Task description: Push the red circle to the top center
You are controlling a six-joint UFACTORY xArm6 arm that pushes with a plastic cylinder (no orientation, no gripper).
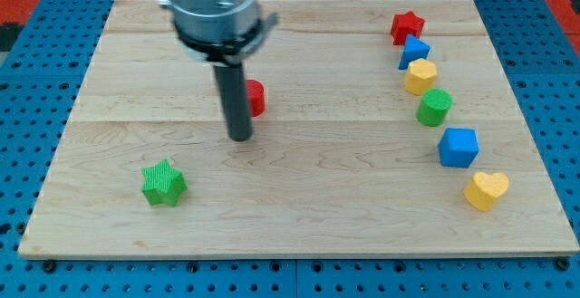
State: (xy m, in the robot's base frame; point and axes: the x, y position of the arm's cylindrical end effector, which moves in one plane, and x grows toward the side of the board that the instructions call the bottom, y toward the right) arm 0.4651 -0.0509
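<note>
My tip (239,138), a bare rod with no jaws, rests left of centre, just below-left of the half-hidden red circle (256,98).

Block count on bench (299,235): eight. Red ×2: circle (256,97), star (407,27). Blue ×2: triangular (414,51), cube (459,147). Yellow ×2: hexagon (420,76), heart (487,189). Green ×2: star (163,183), cylinder (434,107).
</note>
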